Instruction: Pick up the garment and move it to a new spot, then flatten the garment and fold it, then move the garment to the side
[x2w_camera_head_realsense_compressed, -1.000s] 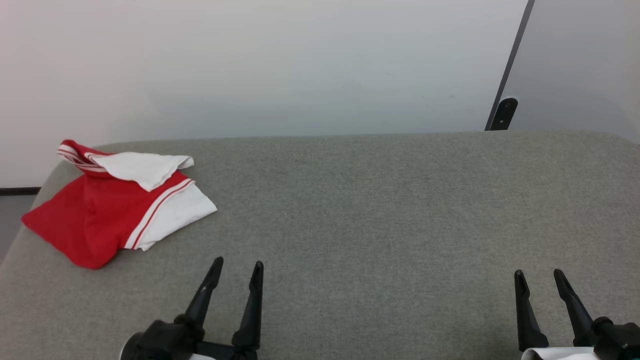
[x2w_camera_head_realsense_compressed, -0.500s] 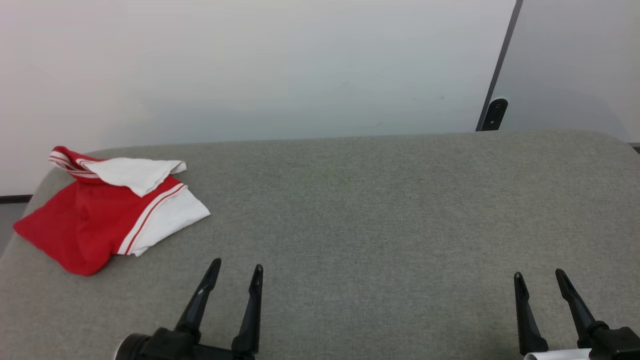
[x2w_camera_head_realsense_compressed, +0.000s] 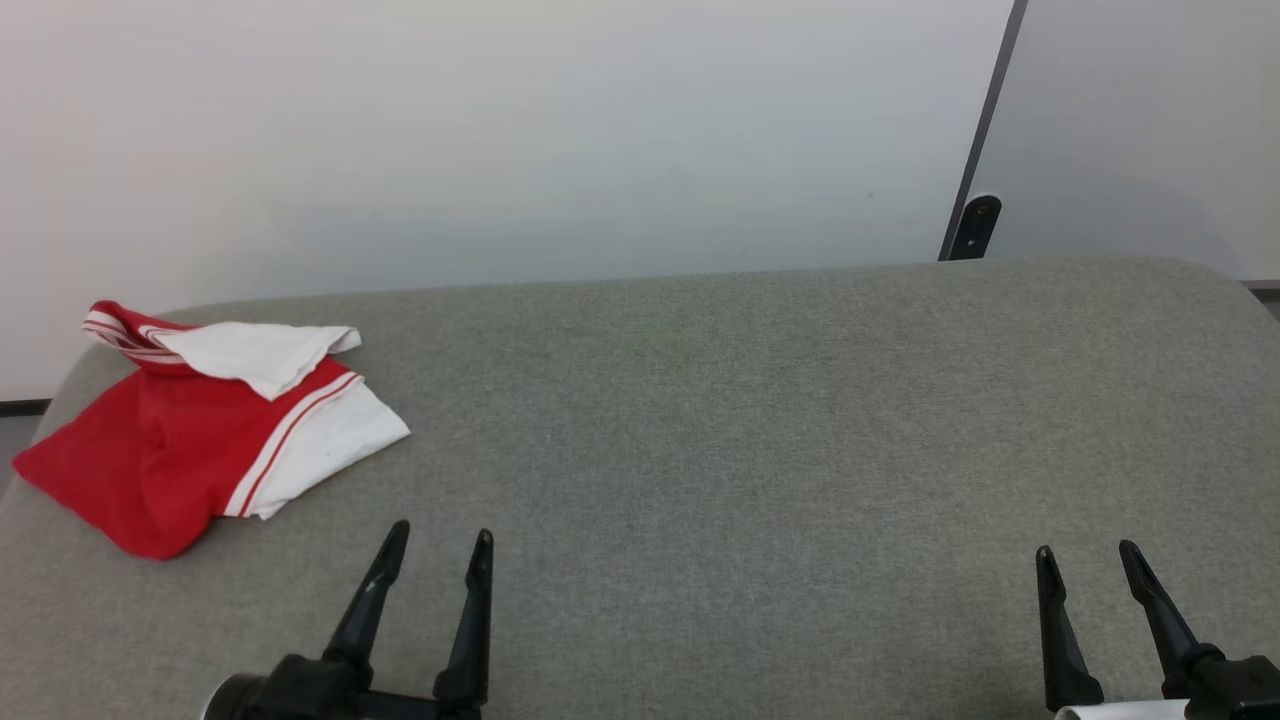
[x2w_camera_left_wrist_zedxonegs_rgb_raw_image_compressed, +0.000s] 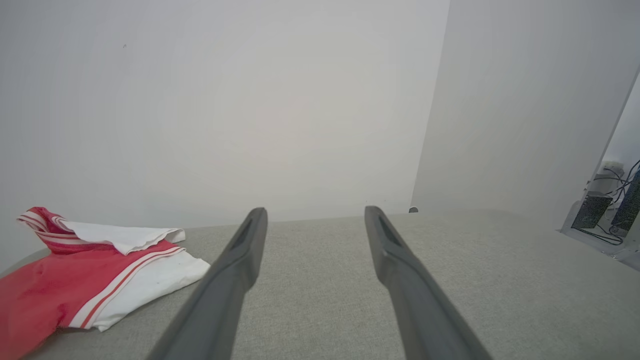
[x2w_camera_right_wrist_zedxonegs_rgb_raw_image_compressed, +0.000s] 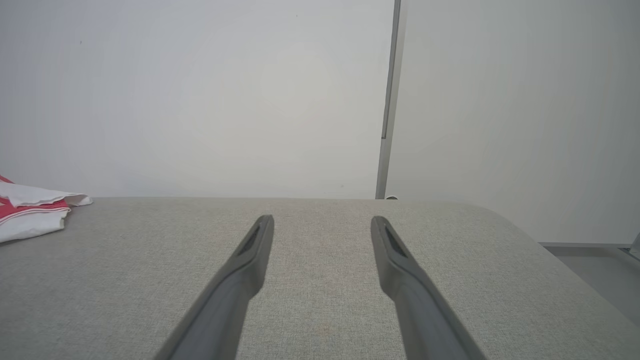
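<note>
Grey fabric worktop (x2w_camera_head_realsense_compressed: 760, 420), white wall behind. The garment (x2w_camera_head_realsense_compressed: 150, 460) is bunched near its far left corner, apart from the left gripper (x2w_camera_head_realsense_compressed: 440, 532). That one and the right gripper (x2w_camera_head_realsense_compressed: 1086, 548) both gape wide, empty, at the near edge.

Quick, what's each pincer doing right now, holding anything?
Left pincer: open, empty, apart from the red and white shirt.
Right pincer: open, empty.

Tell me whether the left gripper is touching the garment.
Apart. In the head view, bare grey surface lies between the open left gripper and the garment.
</note>
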